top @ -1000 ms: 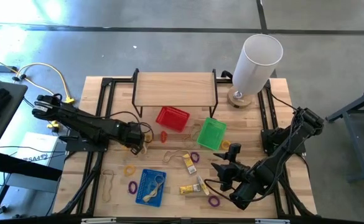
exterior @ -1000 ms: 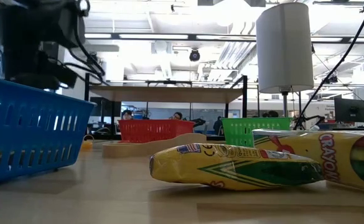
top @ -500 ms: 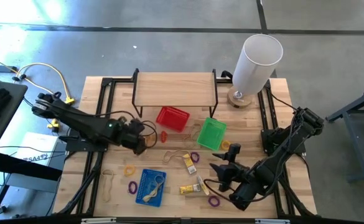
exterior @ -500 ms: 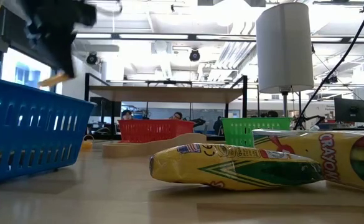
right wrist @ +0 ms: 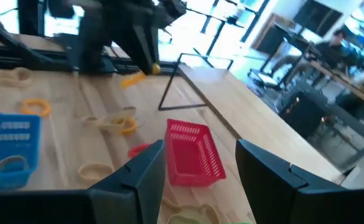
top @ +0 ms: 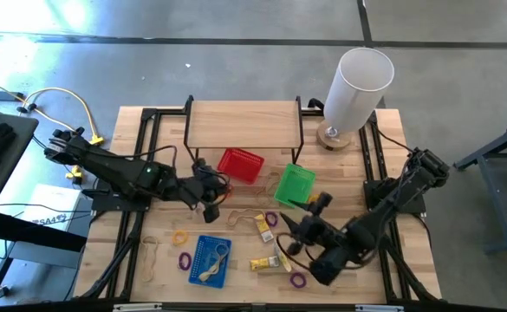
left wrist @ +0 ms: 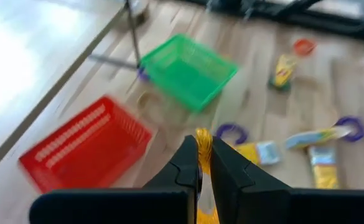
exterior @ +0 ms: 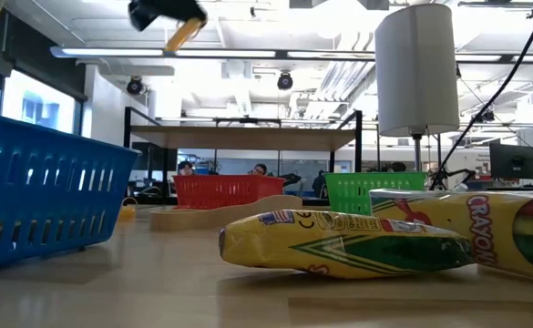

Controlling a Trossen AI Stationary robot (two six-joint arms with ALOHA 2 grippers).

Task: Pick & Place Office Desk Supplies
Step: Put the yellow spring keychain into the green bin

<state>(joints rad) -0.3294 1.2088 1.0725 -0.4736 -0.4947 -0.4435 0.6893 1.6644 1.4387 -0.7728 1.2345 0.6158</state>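
My left gripper [top: 208, 196] hangs above the table in front of the red basket [top: 240, 165], shut on a yellow band [left wrist: 203, 140]. The band also shows in the low view [exterior: 183, 35] and the right wrist view [right wrist: 134, 78]. My right gripper [top: 303, 224] stands open above the table near the green basket [top: 295, 185], nothing between its fingers [right wrist: 145, 169]. Purple loops [top: 185, 260], a yellow loop [top: 180, 236], tan bands [top: 151, 255] and yellow crayon packs [top: 262, 227] lie flat on the table. The blue basket [top: 210, 260] holds a pale band. My left gripper pinches the yellow band between its two fingers [left wrist: 188, 163]. One end of the band [left wrist: 203, 135] sticks out past the fingertips. The fingers slant downward, pointing toward the table's right. The band is lifted clear of the table.
A wooden shelf on a black frame [top: 244, 121] stands at the back, with a tall white cylinder [top: 357, 85] at the back right. Black rails [top: 140, 234] run along both sides of the table. In the low view a crayon pack [exterior: 343, 242] lies close in front.
My left gripper has risen and gone toward the table's right, toward the red basket, rolling as it went. The yellow band has gone up with it, clear of the table. My right gripper has turned and shifted a little toward the table's left, staying open.
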